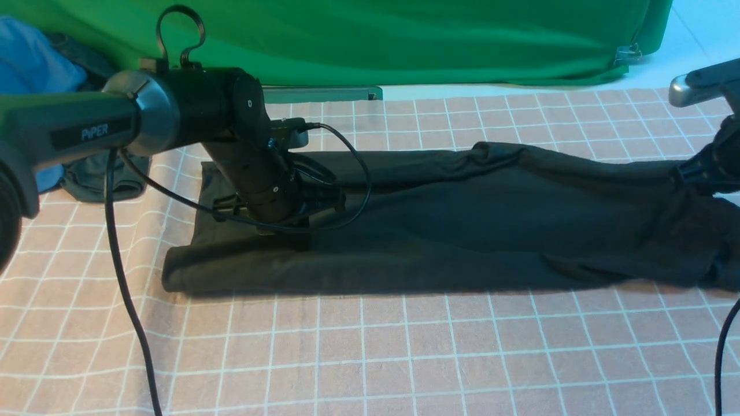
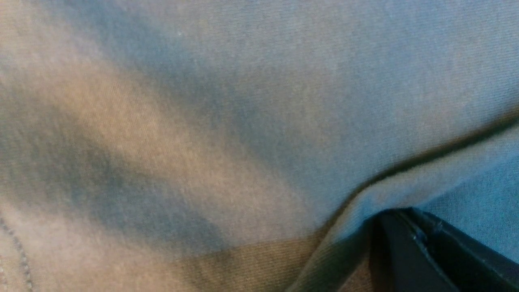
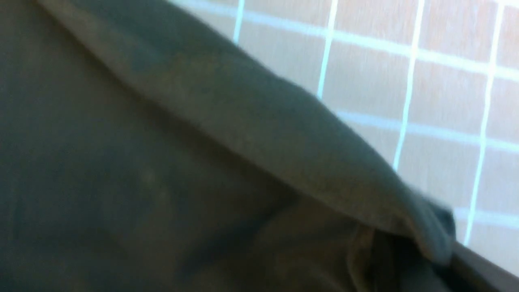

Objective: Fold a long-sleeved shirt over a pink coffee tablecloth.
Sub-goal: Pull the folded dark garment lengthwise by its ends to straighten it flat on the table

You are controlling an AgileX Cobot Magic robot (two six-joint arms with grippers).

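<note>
**A:** Item one, bottom of the frame?

**B:** The pink coffee tablecloth (image 1: 370,346), white-gridded, spread over the worktop as the folding surface.

**A:** Item two?

**B:** The long-sleeved shirt (image 1: 462,231), black. It lies as a long band across mid-frame, from left of centre to the right edge, and looks already doubled lengthwise. Left end flat, right end bunched and raised.

**A:** Holders?

**B:** Left gripper (image 1: 283,228), pressed onto the band's left part, jaws clenched. Its wrist view shows a ridge of knit drawn into them, so I judge it is pinning that end as an anchor. Right gripper (image 1: 694,176), at the right edge, buried in cloth. Its jaws are clamped on it. It is probably placed to carry that end across.

**A:** Farthest?

**B:** Upper left, a grey-green garment (image 1: 104,179) and a blue garment (image 1: 29,63), set aside off the shirt. Behind everything, the green backdrop (image 1: 404,40).
</note>
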